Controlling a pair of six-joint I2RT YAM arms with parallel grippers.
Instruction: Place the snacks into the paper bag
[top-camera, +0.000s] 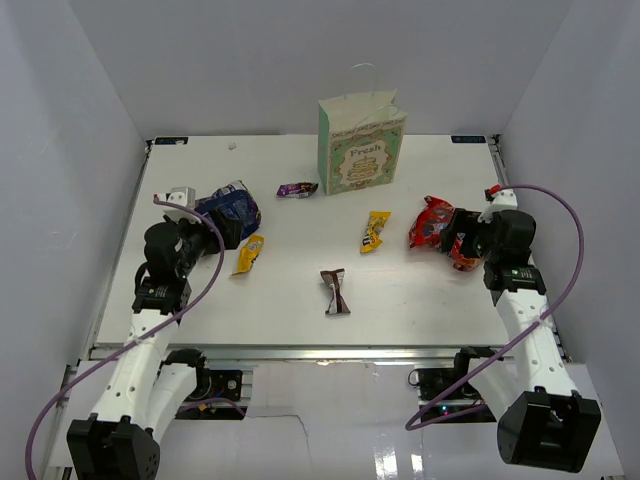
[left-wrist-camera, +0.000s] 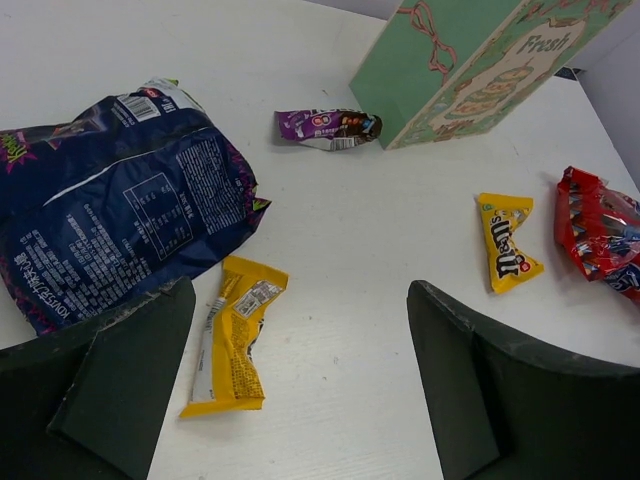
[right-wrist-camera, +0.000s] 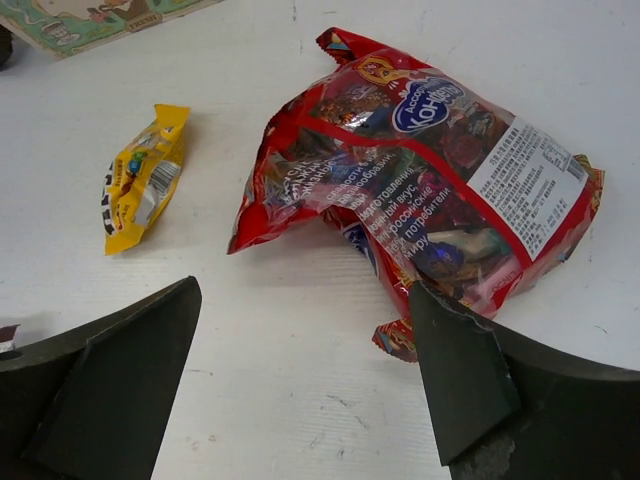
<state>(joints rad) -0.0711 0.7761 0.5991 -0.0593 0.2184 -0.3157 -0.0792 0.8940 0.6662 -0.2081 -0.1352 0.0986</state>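
The paper bag (top-camera: 362, 150) was stood upright at the far middle of the bench (top-camera: 300, 240), with the purple wrapper (top-camera: 297, 189) laid just beside it. The left pincer (left-wrist-camera: 300, 300) was spread wide and empty, with the dark blue chip bag (left-wrist-camera: 120, 220) seen at one finger and a yellow packet (left-wrist-camera: 232, 335) below the gap. The right pincer (right-wrist-camera: 300, 300) was likewise opened wide with nothing gripped, and the red chip bag (right-wrist-camera: 420, 190) was found against one finger.

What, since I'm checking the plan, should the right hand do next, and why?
Probably ease the right hand forward and down to grip the red chip bag. Its fingers are open, the bag lies just ahead between them, and the paper bag stands upright nearby.
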